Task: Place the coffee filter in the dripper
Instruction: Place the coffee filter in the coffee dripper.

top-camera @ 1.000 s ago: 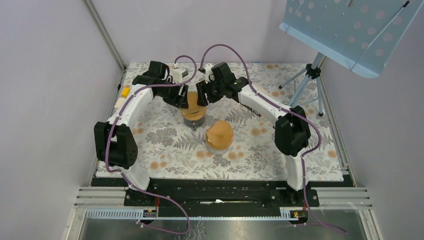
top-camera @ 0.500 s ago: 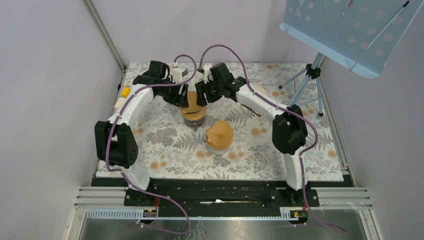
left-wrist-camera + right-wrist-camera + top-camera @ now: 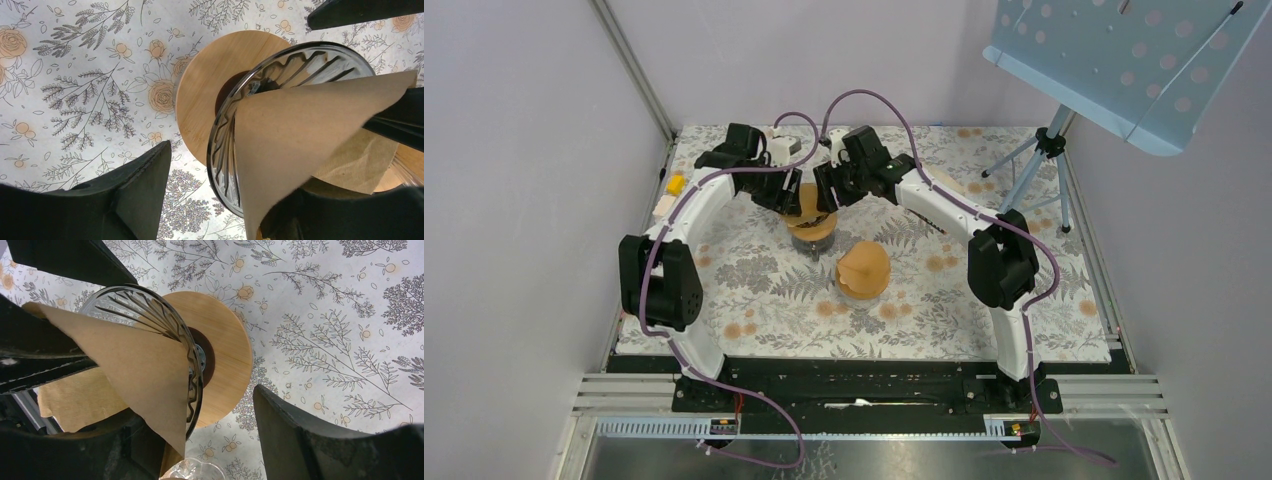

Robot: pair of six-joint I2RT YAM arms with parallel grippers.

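Note:
The glass dripper [image 3: 812, 226] stands on its round wooden base [image 3: 200, 90] at the back middle of the table. A brown paper coffee filter [image 3: 310, 135] sits as a cone inside its ribbed rim [image 3: 192, 365], with edges sticking out above. My left gripper [image 3: 786, 196] and right gripper [image 3: 830, 190] meet over it from either side. Both are open. Each has one finger behind the filter [image 3: 135, 365] and the other finger [image 3: 135, 195] [image 3: 310, 435] outside the rim, with bare table between it and the dripper.
A second brown paper cone on a holder [image 3: 864, 268] stands just in front of the dripper. A clear glass piece [image 3: 195, 471] shows at the bottom of the right wrist view. A yellow block [image 3: 674, 183] lies at the left edge, a tripod [image 3: 1044, 160] at back right.
Both arms' elbows have shifted slightly inward. The grippers stay at the dripper with their jaws as wide as before.

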